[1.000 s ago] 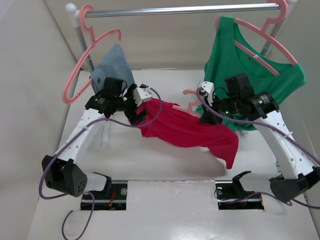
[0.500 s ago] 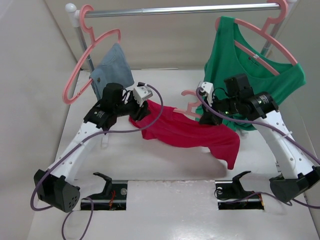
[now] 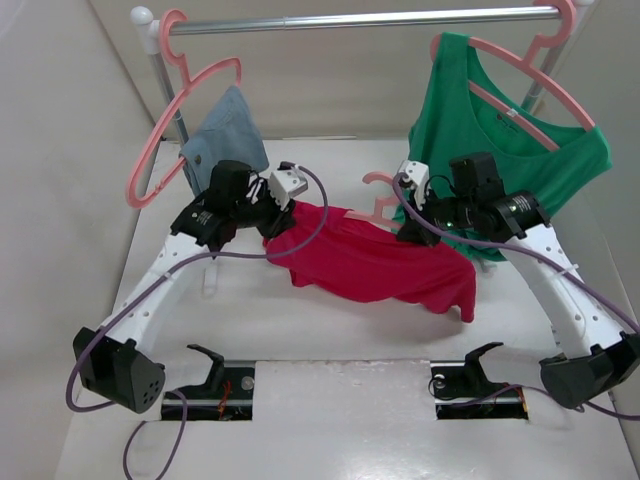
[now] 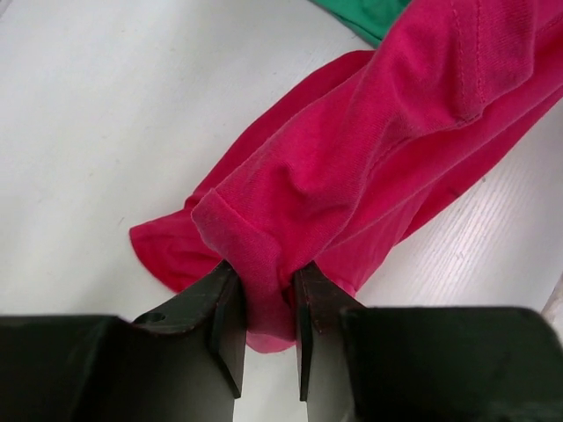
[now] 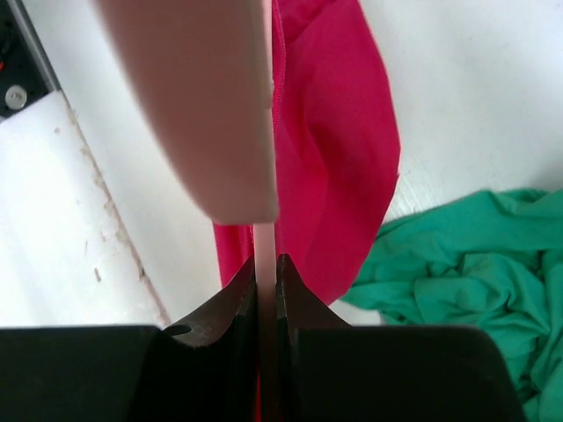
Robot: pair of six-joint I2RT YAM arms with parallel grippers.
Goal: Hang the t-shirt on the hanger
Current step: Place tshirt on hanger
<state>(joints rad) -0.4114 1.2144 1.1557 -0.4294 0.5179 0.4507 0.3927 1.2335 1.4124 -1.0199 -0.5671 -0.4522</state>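
the crimson-red soft fabric t-shirt (image 3: pixel 370 262) stretches left to right over the white tabletop (image 3: pixel 330 335), between the arms. left jaws are clenched on its left sleeve end; right jaws grip the thin pink plastic hanger (image 5: pixel 193 114) at its right end. the hanging green top (image 3: pixel 500 130) crowds the right; the near side looks freer.

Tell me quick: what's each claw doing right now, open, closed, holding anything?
Left gripper: closed on a fold of the t-shirt.
Right gripper: closed on the hanger.
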